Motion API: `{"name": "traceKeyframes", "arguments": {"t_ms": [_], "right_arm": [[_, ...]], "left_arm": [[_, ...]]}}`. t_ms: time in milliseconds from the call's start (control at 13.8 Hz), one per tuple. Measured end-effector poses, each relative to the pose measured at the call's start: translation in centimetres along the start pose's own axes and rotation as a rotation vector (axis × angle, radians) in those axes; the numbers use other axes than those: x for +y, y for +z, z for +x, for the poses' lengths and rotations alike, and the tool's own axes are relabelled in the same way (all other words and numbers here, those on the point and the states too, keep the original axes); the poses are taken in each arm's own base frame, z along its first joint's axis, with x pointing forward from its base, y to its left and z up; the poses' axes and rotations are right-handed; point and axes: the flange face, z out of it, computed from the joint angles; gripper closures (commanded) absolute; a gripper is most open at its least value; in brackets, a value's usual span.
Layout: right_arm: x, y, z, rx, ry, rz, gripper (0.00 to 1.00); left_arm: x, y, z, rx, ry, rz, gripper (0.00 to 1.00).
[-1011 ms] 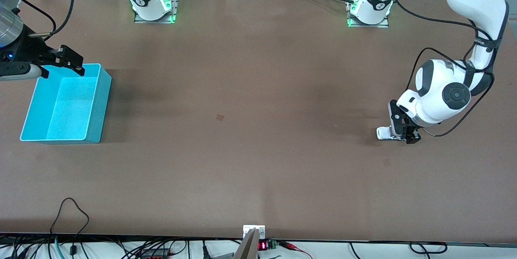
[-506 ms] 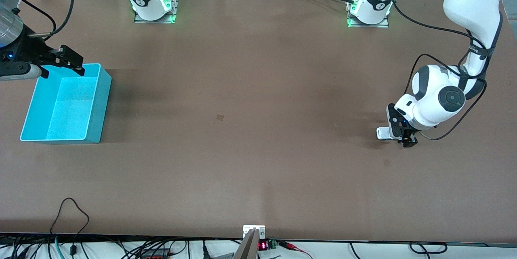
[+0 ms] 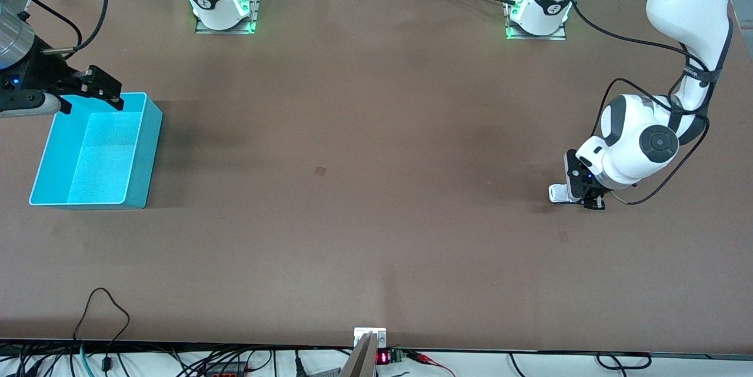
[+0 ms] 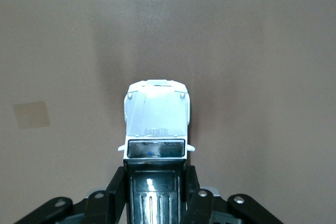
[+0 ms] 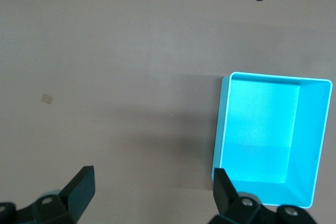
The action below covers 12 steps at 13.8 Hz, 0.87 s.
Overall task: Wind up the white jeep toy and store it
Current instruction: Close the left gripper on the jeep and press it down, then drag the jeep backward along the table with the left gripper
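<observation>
left claw [image 3: 590, 200] clamps white jeep toy [image 4: 156, 116] | right claw [image 3: 94, 94] spread over turquoise bin [image 3: 150, 130] rim

The tiny boxy white toy jeep [image 4: 156, 116] with a black roof panel and a dark windscreen stands upright on its wheels on the brown counter [image 3: 376, 189], at the left arm's end, well apart from the turquoise plastic bin [image 3: 94, 150]. The left tool [image 4: 155, 192] is clamped on its rear sides.

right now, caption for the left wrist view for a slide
Left gripper shut on the white jeep, on the bare brown table.
</observation>
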Motion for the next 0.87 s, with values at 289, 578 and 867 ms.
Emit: {"name": "traceKeyframes", "arguments": {"t_ms": [289, 578, 867], "right_arm": [[-0.1, 0.0, 0.0, 0.000, -0.002, 0.000, 0.00], [-0.1, 0.0, 0.0, 0.000, -0.002, 0.000, 0.00], [-0.1, 0.0, 0.0, 0.000, -0.002, 0.000, 0.00]], "left_arm": [[0.0, 0.1, -0.9, 0.000, -0.002, -0.001, 0.69], [0.1, 0.4, -4.4, -0.001, -0.010, -0.003, 0.69], [0.3, 0.8, -12.1, -0.004, -0.006, 0.004, 0.69]]}}
